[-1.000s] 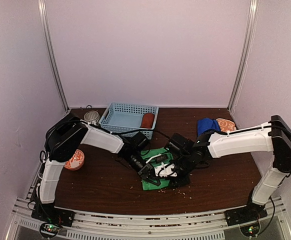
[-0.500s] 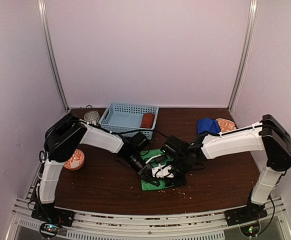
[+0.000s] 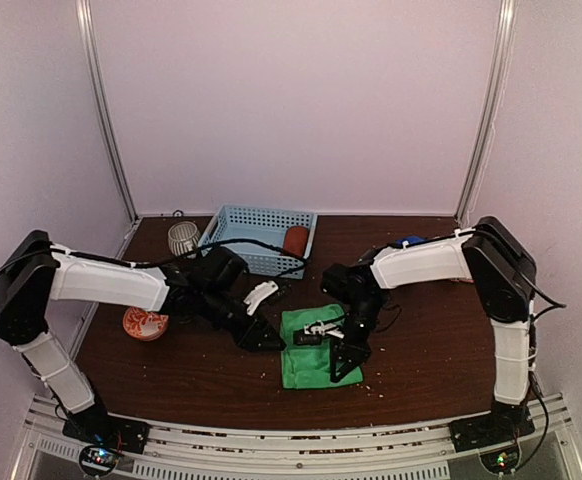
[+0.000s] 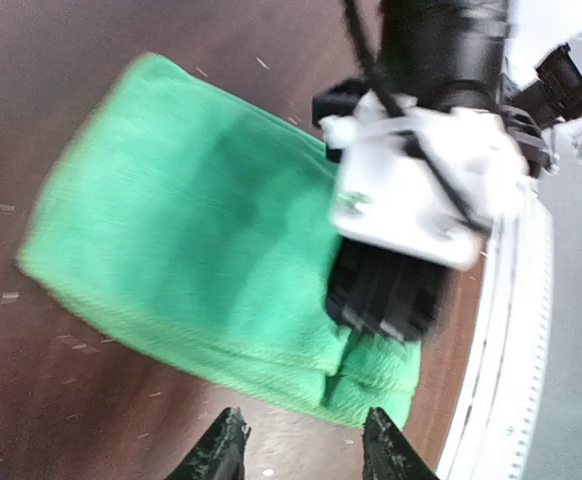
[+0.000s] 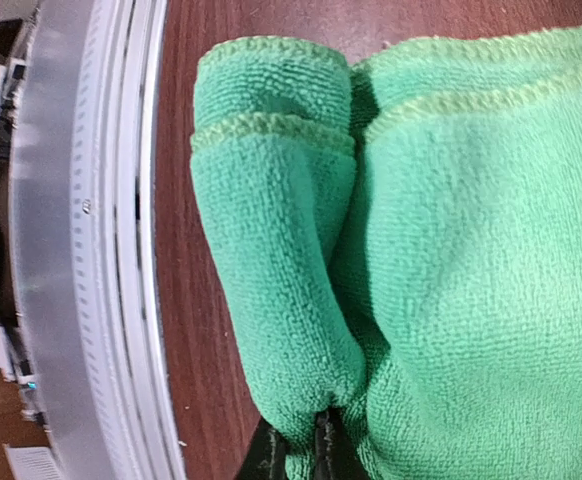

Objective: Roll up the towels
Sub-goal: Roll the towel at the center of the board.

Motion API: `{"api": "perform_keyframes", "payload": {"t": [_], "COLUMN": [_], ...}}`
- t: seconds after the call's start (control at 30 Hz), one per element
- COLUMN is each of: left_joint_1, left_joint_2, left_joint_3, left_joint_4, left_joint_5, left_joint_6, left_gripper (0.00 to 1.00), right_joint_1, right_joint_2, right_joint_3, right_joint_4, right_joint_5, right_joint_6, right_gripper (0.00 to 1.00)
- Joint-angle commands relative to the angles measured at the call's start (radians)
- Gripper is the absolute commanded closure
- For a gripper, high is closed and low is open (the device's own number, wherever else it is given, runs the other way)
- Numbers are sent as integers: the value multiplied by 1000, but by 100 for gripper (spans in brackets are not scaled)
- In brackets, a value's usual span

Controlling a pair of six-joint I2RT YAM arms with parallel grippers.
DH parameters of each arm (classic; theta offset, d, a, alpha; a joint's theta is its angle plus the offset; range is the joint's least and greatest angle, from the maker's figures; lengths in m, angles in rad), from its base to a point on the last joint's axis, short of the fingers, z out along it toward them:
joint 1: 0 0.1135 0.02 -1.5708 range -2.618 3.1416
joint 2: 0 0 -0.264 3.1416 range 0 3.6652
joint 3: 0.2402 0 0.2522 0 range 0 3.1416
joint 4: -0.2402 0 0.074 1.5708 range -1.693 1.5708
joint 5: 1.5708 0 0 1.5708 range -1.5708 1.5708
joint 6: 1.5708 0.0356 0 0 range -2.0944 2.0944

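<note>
The bright green towel (image 3: 306, 362) lies flat on the table, its near edge folded over into a short roll (image 5: 271, 250). My right gripper (image 3: 340, 368) is shut on that folded edge, and its fingers (image 5: 293, 452) pinch the cloth. My left gripper (image 3: 268, 339) is open and empty just left of the towel, its fingertips (image 4: 221, 455) over bare table beside the towel (image 4: 191, 230). A rust-red rolled towel (image 3: 295, 240) lies in the basket. A sliver of the blue towel (image 3: 412, 241) shows behind my right arm. The orange patterned towel is hidden.
A light blue lattice basket (image 3: 251, 235) stands at the back centre. A pale cup (image 3: 182, 237) stands to its left. An orange-and-white bowl (image 3: 145, 323) sits by my left arm. The metal rail (image 3: 271, 445) runs along the near edge. Crumbs dot the wood.
My left arm has pulled back to the left, off the green towel. My right arm has swung round, and its gripper now holds the towel's near folded edge.
</note>
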Motion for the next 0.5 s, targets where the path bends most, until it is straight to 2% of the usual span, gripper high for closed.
{"api": "perform_keyframes", "payload": {"t": [0.0,0.1,0.17,0.3,0.47], "left_joint_1": [-45,-148,-222,-353,-397], "left_joint_2": [-184,-253,-238,-117,73], "left_joint_3": [-111,-115,-69,72,216], "left_joint_4": [187,176,120,-24,-145], "left_joint_5": [-268,-398,-459,-573,-605], "left_joint_6": [64,197,283,424,507], "left_gripper": [59,58,57,56,56], "right_joint_1": [-64,-91,-106,-124,-125], "right_joint_2": [183,293,350,408,402], "right_joint_3": [110,233,292,339,339], "right_joint_4": [-237,-320,-349,-381,-375], "right_joint_5": [-73,-86,-105,-126,-118], "right_joint_6": [0,8,32,46,50], "right_gripper": [99,99,99,99,99]}}
